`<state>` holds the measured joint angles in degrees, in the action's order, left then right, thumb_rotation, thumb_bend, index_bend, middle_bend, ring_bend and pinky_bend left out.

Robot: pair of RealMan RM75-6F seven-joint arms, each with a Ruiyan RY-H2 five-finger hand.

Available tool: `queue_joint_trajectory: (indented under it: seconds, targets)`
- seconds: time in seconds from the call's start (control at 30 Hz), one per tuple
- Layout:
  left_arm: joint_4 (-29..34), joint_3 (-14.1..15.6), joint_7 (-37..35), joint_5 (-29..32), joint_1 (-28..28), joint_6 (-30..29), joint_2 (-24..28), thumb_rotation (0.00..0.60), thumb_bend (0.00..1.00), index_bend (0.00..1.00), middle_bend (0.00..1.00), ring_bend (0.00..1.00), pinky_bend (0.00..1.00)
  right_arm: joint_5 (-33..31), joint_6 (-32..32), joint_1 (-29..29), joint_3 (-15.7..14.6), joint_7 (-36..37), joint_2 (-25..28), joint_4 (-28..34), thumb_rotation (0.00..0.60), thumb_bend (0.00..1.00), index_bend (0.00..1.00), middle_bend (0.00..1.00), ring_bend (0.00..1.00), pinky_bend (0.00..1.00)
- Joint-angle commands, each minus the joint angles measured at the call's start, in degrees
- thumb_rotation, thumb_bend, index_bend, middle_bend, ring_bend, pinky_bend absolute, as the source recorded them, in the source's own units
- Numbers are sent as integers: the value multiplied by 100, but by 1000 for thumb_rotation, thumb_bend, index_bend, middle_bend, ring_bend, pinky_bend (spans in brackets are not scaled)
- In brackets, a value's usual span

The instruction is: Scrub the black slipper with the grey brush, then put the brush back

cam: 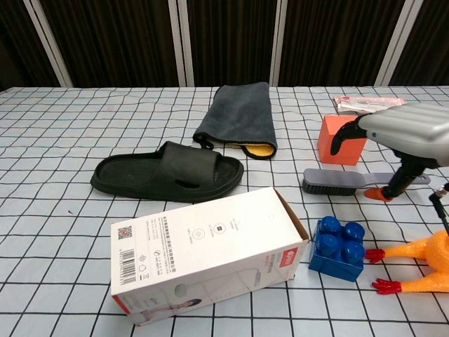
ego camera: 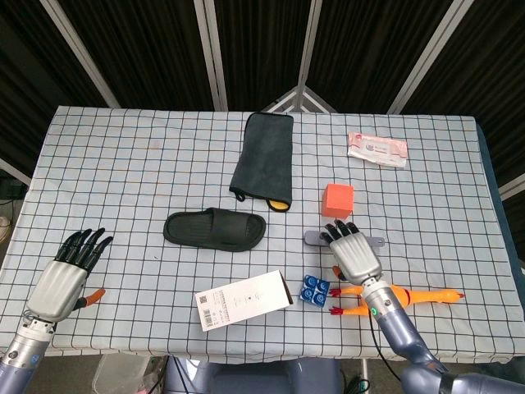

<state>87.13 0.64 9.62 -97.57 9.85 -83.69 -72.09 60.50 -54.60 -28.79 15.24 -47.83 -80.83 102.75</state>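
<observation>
The black slipper (ego camera: 215, 230) (cam: 168, 173) lies sole-down left of the table's middle. The grey brush (ego camera: 314, 238) (cam: 335, 183) lies flat to its right, bristle end toward the slipper, its handle partly covered. My right hand (ego camera: 353, 252) (cam: 403, 137) hovers just above the brush handle, fingers spread and holding nothing. My left hand (ego camera: 66, 271) is open over the table's front left corner, far from the slipper; the chest view does not show it.
An orange cube (ego camera: 337, 199) stands just behind the brush. A blue toy brick (ego camera: 314, 290), a rubber chicken (ego camera: 402, 296) and a white carton (ego camera: 243, 300) lie along the front. A folded grey towel (ego camera: 264, 159) and a pink packet (ego camera: 376, 148) are at the back.
</observation>
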Motion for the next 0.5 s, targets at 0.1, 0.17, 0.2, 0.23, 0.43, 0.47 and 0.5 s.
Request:
queue_joint_trajectory:
  seconds: [0.1, 0.17, 0.2, 0.23, 0.43, 0.47, 0.5]
  targets:
    - [-27, -52, 103, 151, 14, 74, -46, 600, 67, 0, 0, 0, 81, -530, 258, -409, 82, -147, -244, -524, 600, 324, 281, 200, 136, 204]
    - [-35, -72, 139, 216, 26, 116, -67, 600, 67, 0, 0, 0, 81, -634, 311, -500, 67, -120, -273, -666, 600, 324, 281, 201, 136, 204]
    - [-39, -87, 162, 266, 37, 151, -81, 600, 67, 0, 0, 0, 81, -692, 347, -562, 49, -97, -292, -765, 600, 324, 281, 201, 136, 204]
    - [-43, -97, 182, 300, 44, 174, -90, 600, 67, 0, 0, 0, 81, -728, 371, -602, 33, -85, -304, -835, 600, 324, 281, 200, 136, 204]
    - [-57, -123, 247, 402, 86, 265, -128, 600, 67, 0, 0, 0, 80, -845, 432, -785, -64, 31, -380, -1145, 600, 324, 297, 200, 136, 204]
    - [-61, -125, 249, 417, 93, 279, -131, 600, 67, 0, 0, 0, 81, -855, 434, -808, -86, 48, -392, -1189, 600, 324, 303, 200, 136, 204]
    - [-67, -129, 250, 438, 102, 298, -136, 600, 68, 0, 0, 0, 81, -872, 432, -832, -114, 88, -404, -1233, 600, 324, 311, 200, 136, 204]
